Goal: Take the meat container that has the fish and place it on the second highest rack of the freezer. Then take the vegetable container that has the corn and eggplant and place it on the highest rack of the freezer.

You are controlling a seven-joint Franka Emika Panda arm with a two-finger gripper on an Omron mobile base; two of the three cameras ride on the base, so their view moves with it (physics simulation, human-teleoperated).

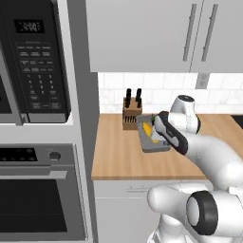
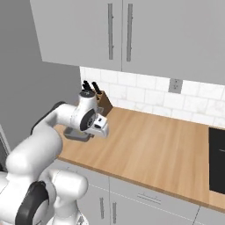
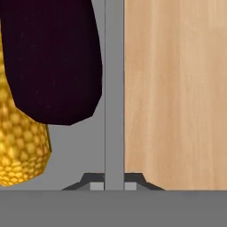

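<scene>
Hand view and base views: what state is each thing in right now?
Hand: shut on the tray's rim.
Flat grey vegetable tray: resting on the wooden counter.
Yellow corn cob: lying in the tray.
Dark purple eggplant: lying in the tray, against the corn.

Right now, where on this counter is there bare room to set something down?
The wooden counter is bare from the grey tray rightward to the black cooktop, and along its front edge. It is crowded at the back left: the knife block stands against the tray, where the gripper has its jaws shut on the tray's rim.
</scene>
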